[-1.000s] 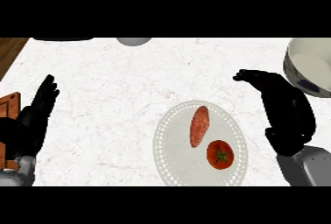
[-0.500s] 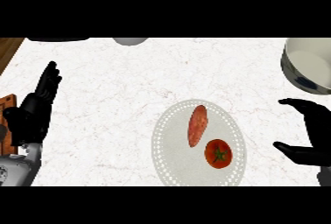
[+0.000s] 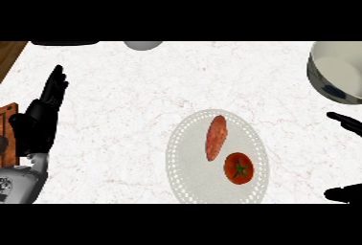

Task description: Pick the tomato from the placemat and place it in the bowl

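Observation:
A red tomato (image 3: 238, 168) with a green stem lies on the lower right part of a round white placemat (image 3: 186, 167), beside a long reddish sweet potato (image 3: 216, 137). The bowl (image 3: 338, 71), grey with a white inside, stands at the counter's upper right, cut by the view's edge. My right hand (image 3: 345, 120) shows only as dark finger parts at the right edge, apart from the tomato, spread wide around nothing. My left hand (image 3: 41, 117) rests open at the left edge, fingers pointing up.
A wooden board (image 3: 7, 119) peeks in at the left edge behind my left hand. A grey rounded object (image 3: 143, 45) and a dark shape (image 3: 65, 43) sit at the counter's far edge. White marble counter (image 3: 141, 95) lies between placemat and bowl.
My right hand has swung rightward and down, now mostly out of view at the right edge. The left hand shifted slightly. Tomato and sweet potato have not moved.

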`<state>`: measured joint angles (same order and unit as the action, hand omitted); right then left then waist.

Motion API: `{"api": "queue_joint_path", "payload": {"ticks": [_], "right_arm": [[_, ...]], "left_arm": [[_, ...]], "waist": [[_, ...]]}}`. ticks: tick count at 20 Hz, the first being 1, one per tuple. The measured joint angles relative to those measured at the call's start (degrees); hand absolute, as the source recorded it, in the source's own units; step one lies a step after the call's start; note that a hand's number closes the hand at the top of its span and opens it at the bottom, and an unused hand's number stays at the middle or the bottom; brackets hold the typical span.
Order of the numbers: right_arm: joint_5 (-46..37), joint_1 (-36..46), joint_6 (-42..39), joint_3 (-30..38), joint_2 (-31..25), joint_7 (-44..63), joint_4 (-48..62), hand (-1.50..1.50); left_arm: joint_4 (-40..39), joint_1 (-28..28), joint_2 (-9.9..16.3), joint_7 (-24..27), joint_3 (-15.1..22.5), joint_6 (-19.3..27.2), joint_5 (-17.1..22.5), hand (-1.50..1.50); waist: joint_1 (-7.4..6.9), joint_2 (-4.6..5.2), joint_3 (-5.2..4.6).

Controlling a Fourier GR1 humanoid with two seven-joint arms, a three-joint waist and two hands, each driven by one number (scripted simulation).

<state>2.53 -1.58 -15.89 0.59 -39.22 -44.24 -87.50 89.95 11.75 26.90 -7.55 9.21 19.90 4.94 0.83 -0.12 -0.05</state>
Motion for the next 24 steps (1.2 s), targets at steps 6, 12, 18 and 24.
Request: {"api": "queue_joint_path", "payload": {"ticks": [6, 12, 18, 24], "right_arm": [[-10.2, 0.1, 2.3, -4.3, -4.2, 12.9, -10.6, -1.50], [-16.8, 2.5, -0.8, -10.8, -4.0, 27.4, -19.9, -1.50], [-23.6, 6.1, -4.7, -18.2, 0.3, 37.7, -23.4, -1.50], [-31.6, 7.4, -7.5, -23.9, 3.8, 45.3, -22.7, -1.50]], "left_arm": [[-0.5, -0.3, -0.8, 0.9, 0.2, -0.4, -0.9, 0.00], [0.4, 0.2, -1.4, -0.5, -0.2, -1.0, -1.8, 0.00], [-0.9, 1.9, -3.2, -1.0, -1.0, -1.9, -3.1, 0.00], [-1.0, 1.4, -4.9, -0.7, -1.3, -2.2, -4.6, 0.00]], "waist": [[-0.34, -0.07, -0.09], [-0.80, 0.00, -0.03], [-0.93, 0.10, 0.00], [-1.02, 0.11, 0.02]]}}
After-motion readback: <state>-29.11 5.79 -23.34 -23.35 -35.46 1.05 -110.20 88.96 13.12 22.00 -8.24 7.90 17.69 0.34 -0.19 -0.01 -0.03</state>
